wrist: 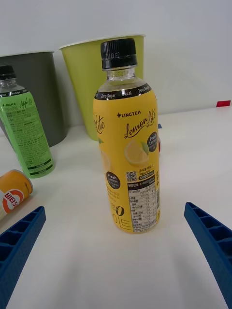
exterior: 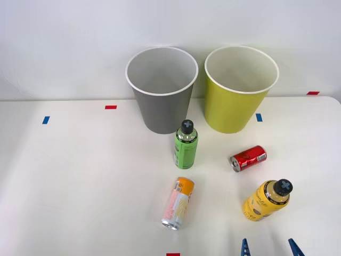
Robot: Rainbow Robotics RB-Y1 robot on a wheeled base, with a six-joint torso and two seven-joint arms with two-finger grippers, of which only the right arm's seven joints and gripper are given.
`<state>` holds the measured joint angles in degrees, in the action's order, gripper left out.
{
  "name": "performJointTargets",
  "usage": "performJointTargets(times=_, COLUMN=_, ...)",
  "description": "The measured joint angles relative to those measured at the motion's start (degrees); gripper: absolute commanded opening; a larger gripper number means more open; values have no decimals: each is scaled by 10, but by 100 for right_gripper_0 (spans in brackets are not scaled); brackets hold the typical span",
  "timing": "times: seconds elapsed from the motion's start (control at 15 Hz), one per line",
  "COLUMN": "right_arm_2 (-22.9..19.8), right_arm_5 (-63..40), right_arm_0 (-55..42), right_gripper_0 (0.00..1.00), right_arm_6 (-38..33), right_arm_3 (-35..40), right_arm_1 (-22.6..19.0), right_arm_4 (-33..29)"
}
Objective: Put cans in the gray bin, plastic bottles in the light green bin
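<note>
1. Right gripper hung with its two blue ribbed fingers spread wide and nothing between them, low over the table's near edge, lined up on the yellow lemon-tea bottle but not touching it.
2. That tall bottle stood upright near the table's near right corner, black cap on.
3. Green-labelled bottle stood upright mid-table, just in front of the gray bin.
4. Short red can lay on its side between the two bottles, toward the right edge and in front of the light green bin.
5. Slim orange-and-cream can lay on its side near the front edge, about midway along it.
6. Both bins stood side by side at the far edge, and what I could see of their insides looked bare.
7. By my reckoning nothing had been sorted: two cans and two bottles all remained, with the yellow bottle looking like the first to be picked up.
</note>
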<state>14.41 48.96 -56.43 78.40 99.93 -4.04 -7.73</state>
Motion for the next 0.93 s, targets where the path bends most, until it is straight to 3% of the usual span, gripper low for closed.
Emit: performJointTargets(times=0.93, right_arm_2=0, right_arm_5=0, right_arm_0=0, right_gripper_0=100, right_arm_6=0, right_arm_3=0, right_arm_1=0, right_arm_4=0)
